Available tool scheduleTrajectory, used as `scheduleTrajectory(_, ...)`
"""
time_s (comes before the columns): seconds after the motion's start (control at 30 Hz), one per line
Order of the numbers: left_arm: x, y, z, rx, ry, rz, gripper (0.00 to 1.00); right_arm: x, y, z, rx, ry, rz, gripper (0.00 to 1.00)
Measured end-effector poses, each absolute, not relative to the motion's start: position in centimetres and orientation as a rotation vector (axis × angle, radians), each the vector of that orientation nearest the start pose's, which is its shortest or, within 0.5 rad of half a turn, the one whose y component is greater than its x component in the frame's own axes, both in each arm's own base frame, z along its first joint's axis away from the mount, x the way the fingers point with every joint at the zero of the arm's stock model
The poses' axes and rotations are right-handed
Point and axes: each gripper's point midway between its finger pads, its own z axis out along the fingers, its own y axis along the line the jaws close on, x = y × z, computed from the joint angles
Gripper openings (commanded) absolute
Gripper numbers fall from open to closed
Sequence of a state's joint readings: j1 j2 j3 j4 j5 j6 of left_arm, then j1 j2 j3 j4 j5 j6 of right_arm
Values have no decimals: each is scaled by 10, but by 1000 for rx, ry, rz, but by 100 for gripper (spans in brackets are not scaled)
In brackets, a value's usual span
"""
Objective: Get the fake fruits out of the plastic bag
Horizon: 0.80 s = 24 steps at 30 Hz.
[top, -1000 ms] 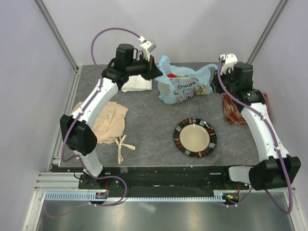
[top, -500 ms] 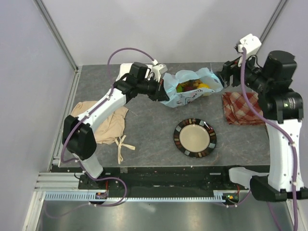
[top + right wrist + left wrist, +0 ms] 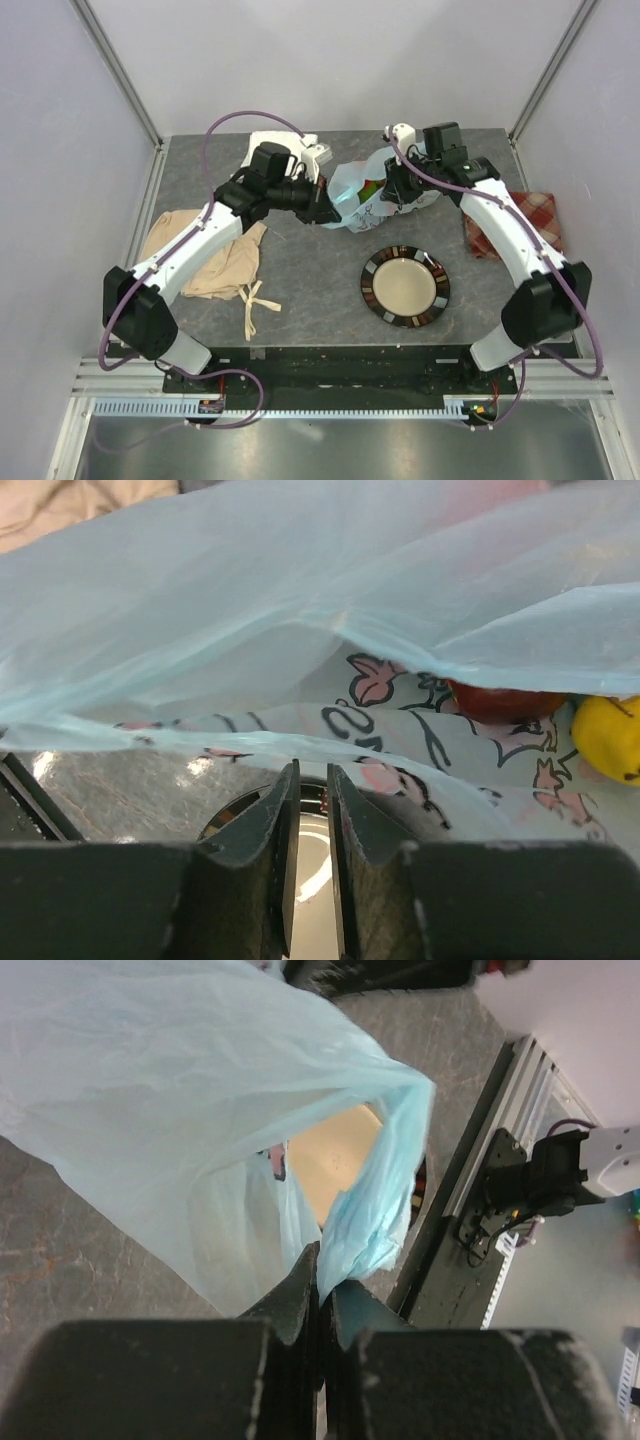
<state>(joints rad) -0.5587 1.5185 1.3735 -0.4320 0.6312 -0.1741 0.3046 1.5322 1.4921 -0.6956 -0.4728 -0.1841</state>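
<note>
With the left tool (image 3: 318, 1265) clamped on the plastic bag (image 3: 352, 188) at upper centre and the right tool (image 3: 310, 772) nearly closed at its rim, hold unclear, pulling could tear the film or roll the fake fruits (image 3: 498, 700) inside off the table (image 3: 300, 270).

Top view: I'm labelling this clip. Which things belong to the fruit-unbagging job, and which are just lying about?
In the job: plastic bag, fake fruits inside it.
Lying about: plate, beige cloth, white cloth, checked cloth.
</note>
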Motion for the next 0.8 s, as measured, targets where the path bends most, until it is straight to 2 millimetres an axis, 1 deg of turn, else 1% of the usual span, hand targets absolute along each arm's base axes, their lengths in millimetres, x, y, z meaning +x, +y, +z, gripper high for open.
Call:
scheduleTrajectory(0.07, 287, -308, 237, 795, 2113, -1091, 2, 372, 192, 221, -775, 2188, 607, 23)
scheduleTrajectory(0.1, 285, -306, 228, 792, 2137, -1090, 2, 376, 193, 215, -771, 2199, 604, 22)
scheduleTrajectory(0.2, 277, -301, 205, 786, 2201, -1087, 1, 389, 194, 210, -767, 2193, 585, 20)
scheduleTrajectory(0.3, 276, -297, 192, 772, 2239, -1062, 2, 394, 190, 200, -767, 2201, 546, 18)
scheduleTrajectory(0.33, 276, -296, 189, 768, 2245, -1054, 2, 391, 187, 192, -770, 2212, 525, 18)
scheduleTrajectory(0.37, 276, -295, 187, 763, 2252, -1045, 2, 384, 182, 182, -779, 2238, 513, 18)
scheduleTrajectory(0.43, 277, -293, 184, 756, 2259, -1030, 2, 361, 173, 163, -798, 2301, 508, 20)
scheduleTrajectory(0.47, 278, -293, 184, 755, 2260, -1028, 1, 348, 169, 158, -806, 2330, 513, 21)
scheduleTrajectory(0.5, 278, -293, 184, 755, 2260, -1028, 2, 338, 166, 159, -810, 2346, 521, 22)
scheduleTrajectory(0.53, 278, -293, 184, 755, 2260, -1028, 2, 333, 166, 167, -814, 2333, 533, 22)
scheduleTrajectory(0.57, 278, -293, 185, 755, 2259, -1029, 2, 331, 167, 180, -817, 2296, 543, 22)
scheduleTrajectory(0.63, 280, -295, 186, 756, 2258, -1030, 2, 332, 174, 212, -825, 2211, 560, 22)
scheduleTrajectory(0.67, 282, -297, 189, 756, 2250, -1031, 2, 339, 182, 238, -832, 2137, 571, 22)
scheduleTrajectory(0.7, 285, -298, 192, 756, 2243, -1032, 2, 344, 189, 255, -840, 2084, 578, 22)
scheduleTrajectory(0.73, 288, -300, 196, 757, 2231, -1033, 2, 350, 198, 277, -851, 2011, 588, 22)
scheduleTrajectory(0.8, 292, -303, 203, 753, 2215, -1036, 2, 357, 208, 296, -865, 1941, 597, 22)
